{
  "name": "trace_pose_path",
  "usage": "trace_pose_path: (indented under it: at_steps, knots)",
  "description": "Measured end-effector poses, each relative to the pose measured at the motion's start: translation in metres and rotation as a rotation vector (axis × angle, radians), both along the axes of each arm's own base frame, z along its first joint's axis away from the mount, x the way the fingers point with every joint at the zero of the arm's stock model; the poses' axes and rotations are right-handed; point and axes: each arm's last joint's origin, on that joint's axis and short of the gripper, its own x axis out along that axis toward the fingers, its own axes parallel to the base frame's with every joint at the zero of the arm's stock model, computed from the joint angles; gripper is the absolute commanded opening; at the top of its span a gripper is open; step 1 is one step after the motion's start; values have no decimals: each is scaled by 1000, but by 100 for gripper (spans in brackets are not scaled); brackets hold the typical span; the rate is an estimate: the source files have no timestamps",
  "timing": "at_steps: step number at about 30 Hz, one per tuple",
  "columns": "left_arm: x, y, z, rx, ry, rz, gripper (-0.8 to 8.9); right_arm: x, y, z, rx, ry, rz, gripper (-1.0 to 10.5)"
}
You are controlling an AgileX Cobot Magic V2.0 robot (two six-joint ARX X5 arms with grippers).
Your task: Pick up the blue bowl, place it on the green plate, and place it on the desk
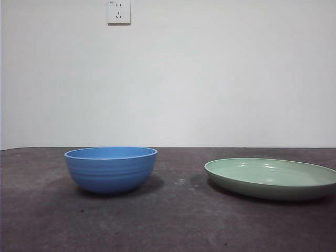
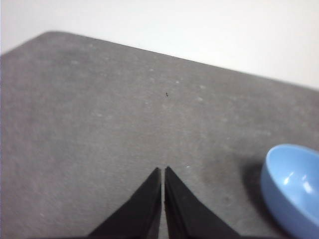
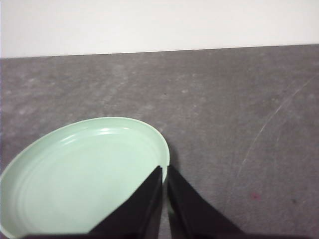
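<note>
The blue bowl (image 1: pixel 111 168) stands upright on the desk (image 1: pixel 168 220) at the left in the front view. The green plate (image 1: pixel 271 178) lies flat on the desk to its right, apart from the bowl. My left gripper (image 2: pixel 163 170) is shut and empty, held above bare desk with the bowl (image 2: pixel 294 186) off to one side. My right gripper (image 3: pixel 164 169) is shut and empty, held above the rim of the plate (image 3: pixel 84 174). Neither arm shows in the front view.
A white wall with a power socket (image 1: pixel 118 11) rises behind the desk's far edge. The desk's rounded corner (image 2: pixel 50 35) shows in the left wrist view. A small red speck (image 3: pixel 255 196) marks the desk near the plate.
</note>
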Motion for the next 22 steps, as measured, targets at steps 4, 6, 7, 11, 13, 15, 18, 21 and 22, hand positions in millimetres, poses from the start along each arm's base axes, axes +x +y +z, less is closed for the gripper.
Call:
trace_pose_path:
  at_steps: [4,6,7,11,13,15,18,21,22]
  knots:
    - [0,0,0,-120,9,18,11,0,0,0,58,10,-7,8]
    - [0,0,0,-154,11,22,11,0,0,0,85,12,4,8]
    - [0,0,0,-167,12,23,11,0,1,1,95,9,12,9]
    - [-1,-1,1,-223,23,-10,11,0,1,3,137,-3,10,8]
    - [-2,-2,5,-244,31,-19,11,-1,1,7,155,-7,7,8]
    - [-3,-2,12,-253,16,-22,11,-2,1,16,163,-32,5,8]
    - [-7,-2,32,-260,-27,-27,11,-7,1,37,168,-94,8,8]
    - [-11,-2,52,-260,-37,-28,11,-13,1,57,171,-135,11,8]
    - [-12,-2,58,-258,-32,-28,11,-15,1,63,171,-136,11,8]
